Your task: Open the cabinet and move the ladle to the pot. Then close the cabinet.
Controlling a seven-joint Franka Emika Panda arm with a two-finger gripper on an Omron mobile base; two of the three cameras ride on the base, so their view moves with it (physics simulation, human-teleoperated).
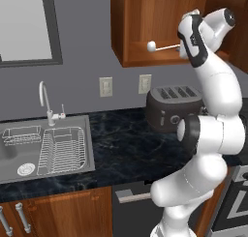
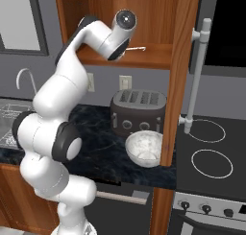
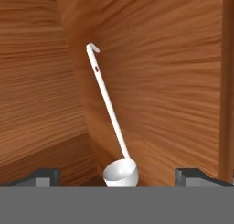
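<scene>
While the gripper [image 3: 117, 175] stands wide open and empty inside the cabinet [image 2: 178, 76], whose door is already swung open, the ladle [image 3: 109, 122] lies ahead at 12 o'clock, ungrasped; pot delivery and closing remain.

The white arm is seen risen from its base in a tall S-curve, its dark-jointed elbow bent outward at mid-height and the forearm carried steeply upward. The wrist is folded over at the top, the hand turned level and pointed away from the base cameras. In the hand view, the gripper [image 3: 118, 175] is shown with both dark fingertips [image 3: 45, 175] set far apart near the lower corners, jaws spread wide and nothing clasped.
</scene>
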